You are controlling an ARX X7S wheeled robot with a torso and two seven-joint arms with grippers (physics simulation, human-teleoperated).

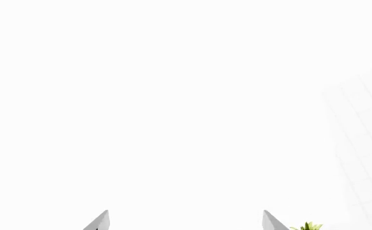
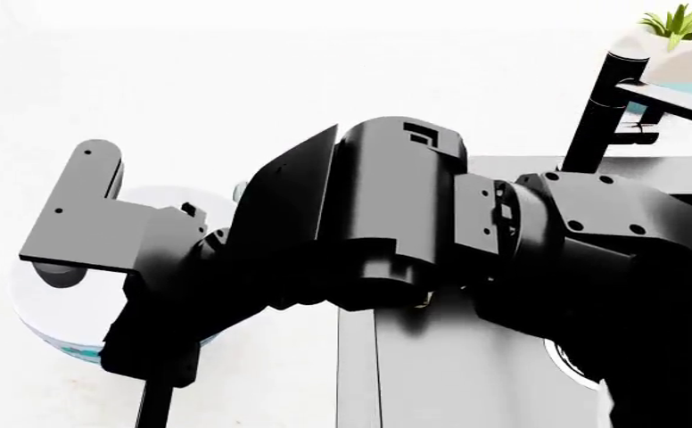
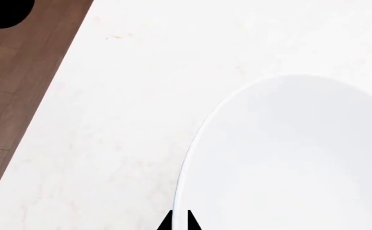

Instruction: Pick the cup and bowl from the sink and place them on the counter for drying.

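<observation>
Bowl: the bowl (image 2: 61,312) sits on the surface (image 2: 263,80) at far left of the head view, mostly hidden behind the right arm; teal pattern peeks out low on its wall.
Right tool: the right tool (image 3: 180,221) shows two dark tips nipped onto the bowl's rim in its wrist view, clamped on it; the head view hides this contact.
Floor: brown wood floor (image 3: 19,86) beyond the surface edge, right wrist view only.
Left tool: the left tool (image 1: 186,221) shows two pale tips spread wide, nothing between them.
Sink: the sink (image 2: 465,374) is largely covered by the arms; faucet (image 2: 602,107) stands behind.
Plant: potted plant (image 2: 679,45) far right.
Cup: only a sliver visible on the counter behind the right arm, just right of the bowl.
</observation>
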